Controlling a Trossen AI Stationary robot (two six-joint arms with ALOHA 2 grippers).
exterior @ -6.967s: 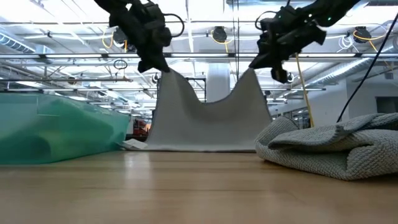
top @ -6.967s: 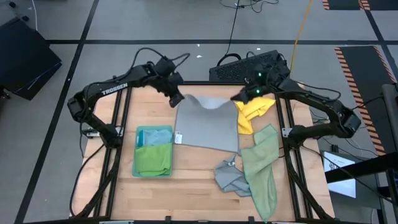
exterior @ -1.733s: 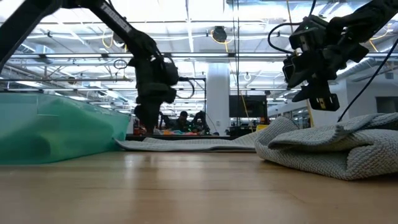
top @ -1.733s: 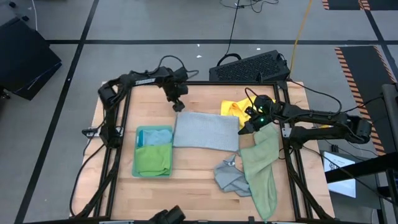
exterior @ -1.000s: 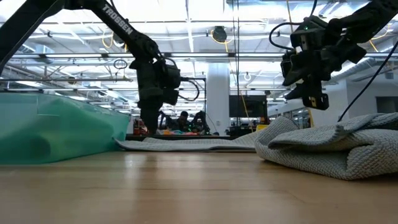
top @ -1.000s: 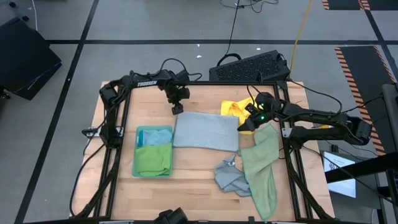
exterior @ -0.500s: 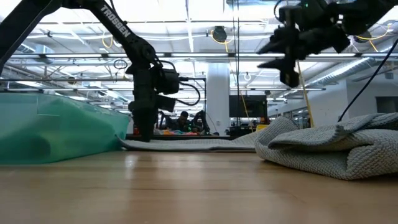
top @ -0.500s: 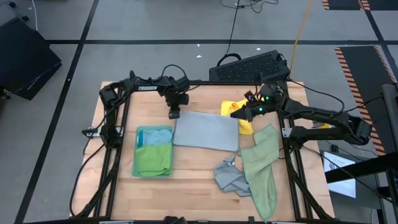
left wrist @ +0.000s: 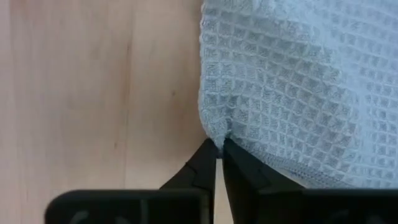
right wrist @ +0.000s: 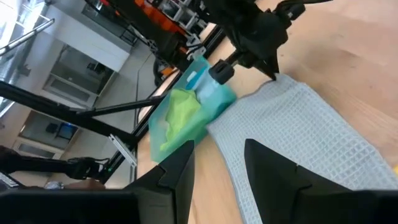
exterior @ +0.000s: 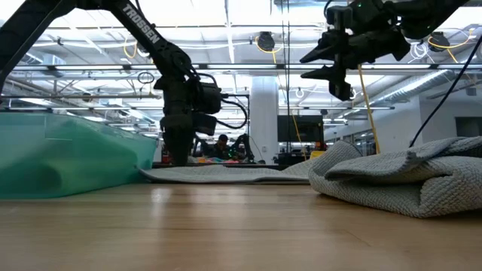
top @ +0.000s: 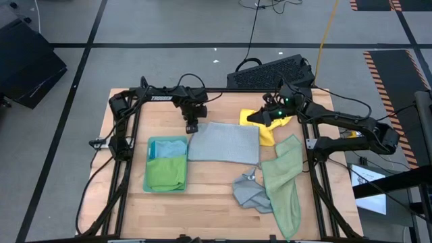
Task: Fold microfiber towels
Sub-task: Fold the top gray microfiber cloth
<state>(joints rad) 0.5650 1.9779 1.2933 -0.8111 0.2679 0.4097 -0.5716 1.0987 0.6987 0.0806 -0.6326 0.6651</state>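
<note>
A light grey waffle-weave towel [top: 224, 142] lies folded flat in the middle of the table. My left gripper [top: 192, 128] stands at its far left corner, pointing steeply down and shut on the cloth. My right gripper [top: 250, 120] hangs open in the air above the towel's far right corner and beside a yellow towel [top: 268, 128]. It points nearly level toward the table's left, with nothing between its fingers [right wrist: 180, 168]. A teal bin holding folded blue and bright green towels [top: 167, 164] rests at the left. My left gripper pinches the grey towel's far left corner [left wrist: 219, 138] between its two fingertips, right at the edge. The fingers come from above, pointing steeply down. The towel lies flat on the table with the corner low; one layer or several, I cannot tell.
A pale sage green towel [top: 283, 185] trails along the right side toward the near edge. A crumpled grey towel [top: 250, 192] lies beside it. A large black object sits beyond the far edge. Bare wood shows along the near edge and at the far left.
My left gripper has come down and a little toward the near edge, onto the grey towel's far left corner. My right gripper has stayed at about the same height and gone a little toward the near edge, tipping up toward level. The towel has been laid down flat.
</note>
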